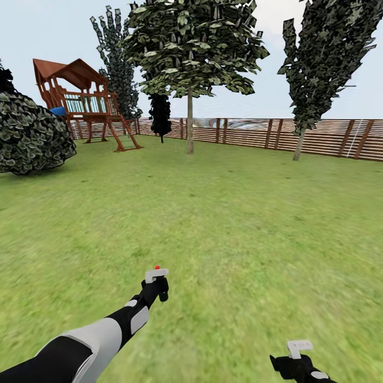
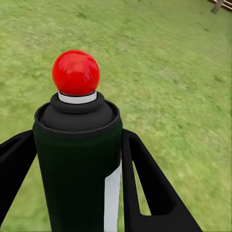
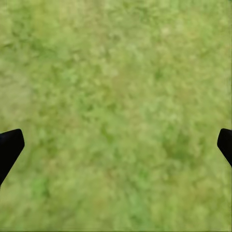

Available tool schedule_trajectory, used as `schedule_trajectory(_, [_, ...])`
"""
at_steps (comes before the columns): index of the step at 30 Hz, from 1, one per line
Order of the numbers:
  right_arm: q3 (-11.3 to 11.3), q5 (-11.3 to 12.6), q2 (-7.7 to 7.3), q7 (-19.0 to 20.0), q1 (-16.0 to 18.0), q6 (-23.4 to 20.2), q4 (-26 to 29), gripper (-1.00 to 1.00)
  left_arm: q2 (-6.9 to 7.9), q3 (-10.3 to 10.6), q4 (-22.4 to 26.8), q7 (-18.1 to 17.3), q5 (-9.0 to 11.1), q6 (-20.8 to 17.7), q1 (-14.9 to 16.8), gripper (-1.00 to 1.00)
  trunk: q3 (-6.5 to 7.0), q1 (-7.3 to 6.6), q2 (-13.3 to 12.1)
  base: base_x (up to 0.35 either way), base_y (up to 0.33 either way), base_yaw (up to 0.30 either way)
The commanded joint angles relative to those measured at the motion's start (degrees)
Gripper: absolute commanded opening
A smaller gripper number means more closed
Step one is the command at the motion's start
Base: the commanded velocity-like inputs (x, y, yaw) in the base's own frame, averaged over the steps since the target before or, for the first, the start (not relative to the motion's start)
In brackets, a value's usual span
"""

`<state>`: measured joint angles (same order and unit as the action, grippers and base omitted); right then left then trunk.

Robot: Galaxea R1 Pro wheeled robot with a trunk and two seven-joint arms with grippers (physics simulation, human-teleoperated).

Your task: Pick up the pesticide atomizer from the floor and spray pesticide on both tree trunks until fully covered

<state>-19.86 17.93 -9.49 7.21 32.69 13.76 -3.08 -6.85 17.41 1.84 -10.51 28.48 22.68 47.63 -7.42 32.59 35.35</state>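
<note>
The pesticide atomizer (image 2: 77, 159) is a dark green bottle with a red ball on top, standing upright between the two black fingers of my left gripper (image 2: 77, 145), which is shut on it. In the head view my left gripper (image 1: 156, 290) holds the pesticide atomizer (image 1: 157, 268) low over the lawn. Far ahead stands a tree (image 1: 197, 42) with a straight tree trunk (image 1: 190, 125). Another tree (image 1: 324, 53) with a leaning tree trunk (image 1: 299, 143) stands at the right by the fence. My right gripper (image 1: 298, 367) is open over bare grass, its fingertips (image 3: 9, 145) wide apart.
A brown slatted fence (image 1: 319, 135) closes the back of the lawn. At the back left stands a wooden play tower (image 1: 80, 96), with a large dark bush (image 1: 32, 133) at the left. Narrow dark cypress-like trees (image 1: 117, 64) stand behind. Open grass (image 1: 213, 213) lies between me and the trees.
</note>
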Motion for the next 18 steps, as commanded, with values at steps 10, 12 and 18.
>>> schedule_trajectory(10, [0.0,0.0,0.00,0.0,0.0,0.0,0.0,1.00,0.00,0.0,0.0,0.0,0.0,0.0,0.0,-1.00,0.00,0.00,0.0,0.350,0.000,0.000])
schedule_trajectory(12, [0.0,0.0,0.00,0.0,0.0,0.0,0.0,1.00,0.00,0.0,0.0,0.0,0.0,0.0,0.0,-1.00,0.00,0.00,0.0,0.350,0.000,0.000])
schedule_trajectory(18, [0.0,0.0,0.00,0.0,0.0,0.0,0.0,1.00,0.00,0.0,0.0,0.0,0.0,0.0,0.0,-1.00,0.00,0.00,0.0,0.350,0.000,0.000])
